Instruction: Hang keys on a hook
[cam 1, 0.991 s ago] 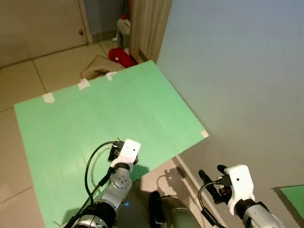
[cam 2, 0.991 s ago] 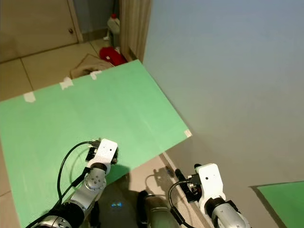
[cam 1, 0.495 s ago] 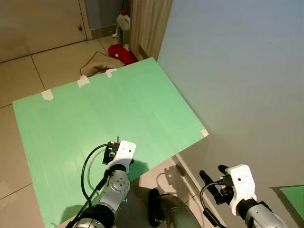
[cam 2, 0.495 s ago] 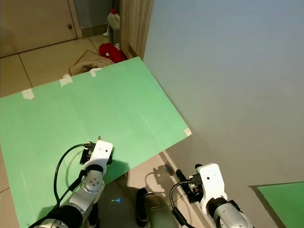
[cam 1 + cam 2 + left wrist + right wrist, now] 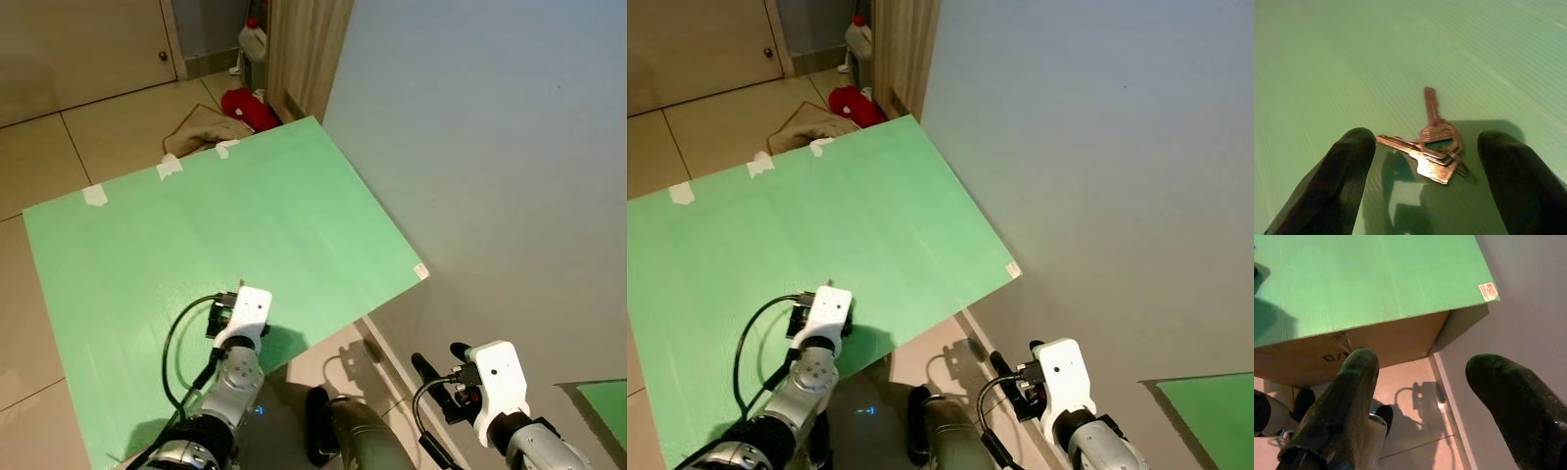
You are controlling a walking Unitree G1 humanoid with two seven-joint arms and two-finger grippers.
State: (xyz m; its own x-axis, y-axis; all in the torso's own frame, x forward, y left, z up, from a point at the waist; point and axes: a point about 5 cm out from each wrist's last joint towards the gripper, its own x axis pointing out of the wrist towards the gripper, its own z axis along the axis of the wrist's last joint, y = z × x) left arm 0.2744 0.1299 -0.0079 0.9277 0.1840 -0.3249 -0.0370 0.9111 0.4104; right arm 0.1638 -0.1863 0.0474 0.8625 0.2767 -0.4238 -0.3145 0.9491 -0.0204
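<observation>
Pretty soft, dim indoor light, brighter across the green board (image 5: 225,235). Head views are reasonably sharp. The left wrist view is murky and greenish; the gripper throws a dark shadow around the keys, and the near black fingers (image 5: 1342,186) look blurred, probably out of focus.

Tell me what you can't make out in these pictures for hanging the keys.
- Hook: the wall looks bare where the head views frame it.
- Keys: a dim, overlapping bunch in the left wrist view; count unclear.
- Left gripper: its wrist housing covers the fingers in the head views.
</observation>
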